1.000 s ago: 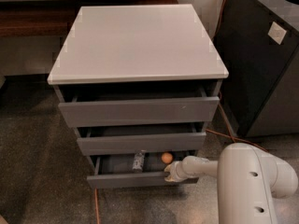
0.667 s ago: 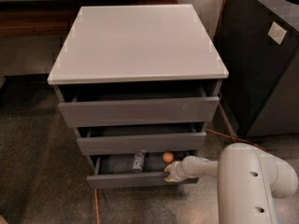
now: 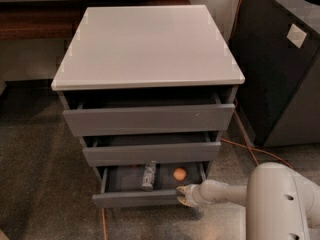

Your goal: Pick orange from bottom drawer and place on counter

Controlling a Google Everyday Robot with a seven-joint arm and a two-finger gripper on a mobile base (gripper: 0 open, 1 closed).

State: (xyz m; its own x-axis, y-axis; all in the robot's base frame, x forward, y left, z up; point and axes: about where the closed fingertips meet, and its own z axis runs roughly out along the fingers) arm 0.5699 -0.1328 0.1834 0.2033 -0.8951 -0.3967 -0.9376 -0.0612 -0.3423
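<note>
Pincer point(image 3: 184, 196), partly open, still opening or not you cannot tell, at bottom drawer point(image 3: 135, 199) front rim; a hasty reach could roll the orange point(image 3: 179, 174) rearward.

I can read no text, number or brand from here. The dark cabinet point(image 3: 280, 89) on the right carries a small pale tag point(image 3: 296, 35) high on its side, set at a tilt, but I cannot make out what is printed on it. The can point(image 3: 148, 175) lying in the open bottom drawer point(image 3: 135, 198) has a greyish wrap whose lettering I cannot tell. My gripper point(image 3: 182, 196) sits at the right end of that drawer's front panel, and nothing legible shows on it.
</note>
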